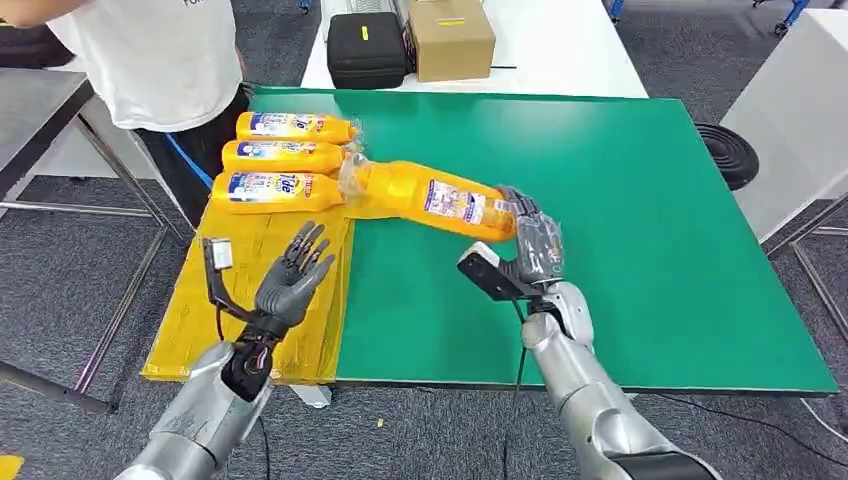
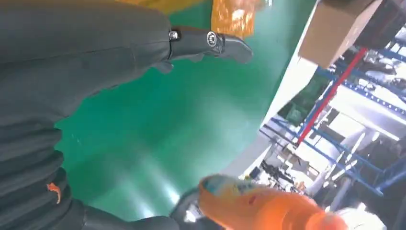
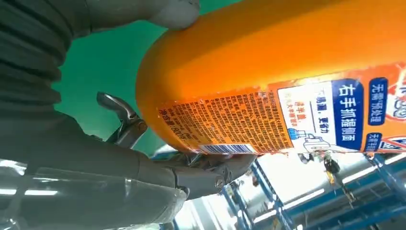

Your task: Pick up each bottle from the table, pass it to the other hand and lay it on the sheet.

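My right hand (image 1: 535, 245) grips the base end of an orange bottle (image 1: 425, 195), which points left across the green table (image 1: 650, 230) toward the yellow sheet (image 1: 215, 300). Its clear cap end reaches the sheet's far right corner. In the right wrist view the bottle (image 3: 287, 72) lies against my right hand (image 3: 95, 158), label facing the camera. My left hand (image 1: 295, 275) hovers over the sheet with fingers spread and nothing in it. The left wrist view shows that hand (image 2: 72, 72) and the bottle (image 2: 258, 203) beyond it. Three more orange bottles (image 1: 280, 156) lie side by side on the sheet's far end.
A person in a white shirt (image 1: 160, 50) stands at the far left corner by the sheet. A black case (image 1: 365, 48) and a cardboard box (image 1: 450, 38) sit on the white table behind. A black round object (image 1: 728, 152) lies on the floor to the right.
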### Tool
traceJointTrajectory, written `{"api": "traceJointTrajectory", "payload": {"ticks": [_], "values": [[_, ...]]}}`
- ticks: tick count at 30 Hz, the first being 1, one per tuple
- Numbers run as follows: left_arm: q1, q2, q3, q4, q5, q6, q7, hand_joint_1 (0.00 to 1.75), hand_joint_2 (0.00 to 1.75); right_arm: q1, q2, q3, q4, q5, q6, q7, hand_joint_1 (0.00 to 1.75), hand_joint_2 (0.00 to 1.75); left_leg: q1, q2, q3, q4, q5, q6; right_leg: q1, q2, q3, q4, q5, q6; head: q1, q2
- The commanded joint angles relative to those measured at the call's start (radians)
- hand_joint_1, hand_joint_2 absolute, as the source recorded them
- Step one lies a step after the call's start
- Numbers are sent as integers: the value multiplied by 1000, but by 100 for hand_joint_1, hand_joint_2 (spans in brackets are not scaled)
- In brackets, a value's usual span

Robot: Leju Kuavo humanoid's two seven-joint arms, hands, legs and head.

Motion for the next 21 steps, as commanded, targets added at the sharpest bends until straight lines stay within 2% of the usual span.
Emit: {"api": "traceJointTrajectory", "payload": {"ticks": [1,11,20,21], "values": [[-51,-2,-64,69,8,12,-9,0,175,-17,17,18,14,-14,17,0,175,175,0,1,3,0,-2,0,0,0,4,0,-2,-2,0,0],[-44,-65,-152,-33,-97,158,-158,0,175,15,64,-43,14,-141,47,-46,175,175,0,0,3,1,-2,0,1,-1,3,0,-2,-2,0,0],[-40,-96,-122,-59,-143,241,-234,0,175,8,95,-66,59,-207,80,-58,175,175,0,2,5,0,-3,0,1,0,5,0,-2,-3,0,0],[-41,-101,-117,-61,-148,254,-243,0,175,8,98,-62,62,-209,88,-58,175,175,0,1,2,0,-1,0,0,0,2,0,-1,-2,0,0]]}}
